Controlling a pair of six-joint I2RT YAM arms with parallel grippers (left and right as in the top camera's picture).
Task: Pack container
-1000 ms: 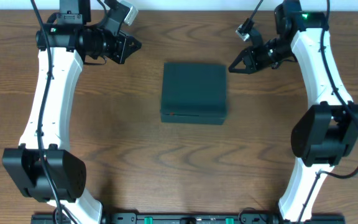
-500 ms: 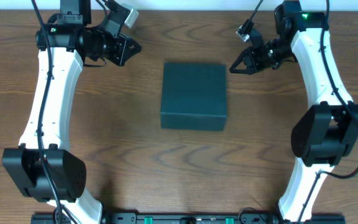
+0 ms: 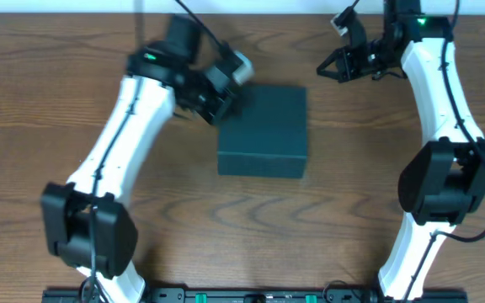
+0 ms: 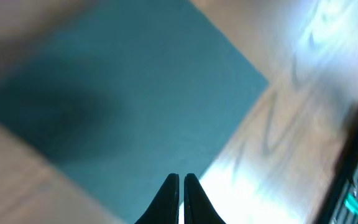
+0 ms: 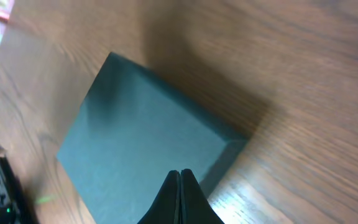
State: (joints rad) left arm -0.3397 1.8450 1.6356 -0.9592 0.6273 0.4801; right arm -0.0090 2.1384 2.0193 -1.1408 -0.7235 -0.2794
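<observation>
While its fingers (image 4: 169, 198) meet, the left arm (image 3: 133, 118) — bent — overhangs the container (image 3: 268, 139).

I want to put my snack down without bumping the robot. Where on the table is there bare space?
Bare wood: the table in front of the container, between the arm bases; also between the container and the right arm. Crowded: the container's far left corner, where the left arm leans in.
</observation>
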